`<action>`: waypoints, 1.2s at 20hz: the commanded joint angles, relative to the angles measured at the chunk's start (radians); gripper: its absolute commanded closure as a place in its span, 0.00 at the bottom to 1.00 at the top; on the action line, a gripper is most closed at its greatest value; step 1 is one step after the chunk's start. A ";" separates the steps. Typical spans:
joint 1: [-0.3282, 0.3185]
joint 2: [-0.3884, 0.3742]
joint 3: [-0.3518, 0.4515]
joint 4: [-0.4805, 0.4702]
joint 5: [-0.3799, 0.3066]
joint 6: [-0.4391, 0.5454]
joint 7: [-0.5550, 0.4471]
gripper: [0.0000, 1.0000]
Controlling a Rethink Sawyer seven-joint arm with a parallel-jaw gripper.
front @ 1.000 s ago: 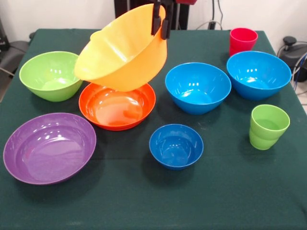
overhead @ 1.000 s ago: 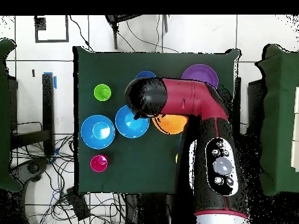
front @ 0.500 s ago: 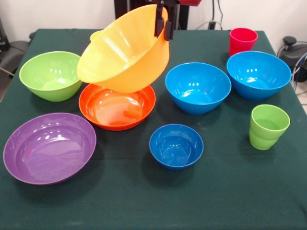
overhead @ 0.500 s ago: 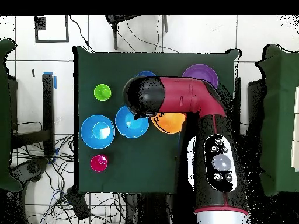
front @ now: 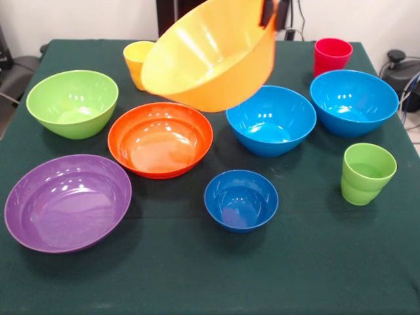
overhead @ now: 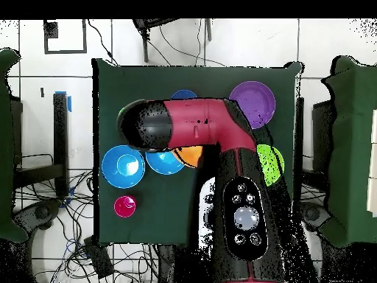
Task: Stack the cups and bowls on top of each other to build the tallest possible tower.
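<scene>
My gripper (front: 274, 13) is shut on the rim of the large yellow-orange bowl (front: 210, 56), which hangs tilted above the table, over the gap between the orange-red bowl (front: 161, 138) and a blue bowl (front: 270, 119). A second blue bowl (front: 353, 102) and the small blue bowl (front: 241, 199) sit to the right and front. The lime green bowl (front: 72, 103) and purple bowl (front: 67, 200) lie on the left. The yellow cup (front: 138, 62), red cup (front: 331, 56) and green cup (front: 366, 174) stand upright. No tower is in view; each piece stands alone.
In the overhead view the red and black arm (overhead: 199, 129) covers the middle of the green table (overhead: 169, 214), hiding the gripper and most of the yellow-orange bowl (overhead: 191, 155). Cables lie on the floor around the table.
The gripper has carried the yellow-orange bowl up and to the right in the front view, uncovering the yellow cup and the orange-red bowl. Overhead, the arm has swung left.
</scene>
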 commanded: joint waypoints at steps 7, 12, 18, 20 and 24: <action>0.099 -0.019 -0.051 0.159 -0.094 -0.036 0.057 1.00; 0.107 -0.006 -0.084 0.179 -0.122 -0.065 0.053 1.00; 0.134 -0.032 -0.113 0.239 -0.129 -0.081 0.070 1.00; 0.146 -0.030 -0.123 0.254 -0.127 -0.096 0.088 1.00; 0.176 -0.010 -0.145 0.278 -0.120 -0.156 0.134 1.00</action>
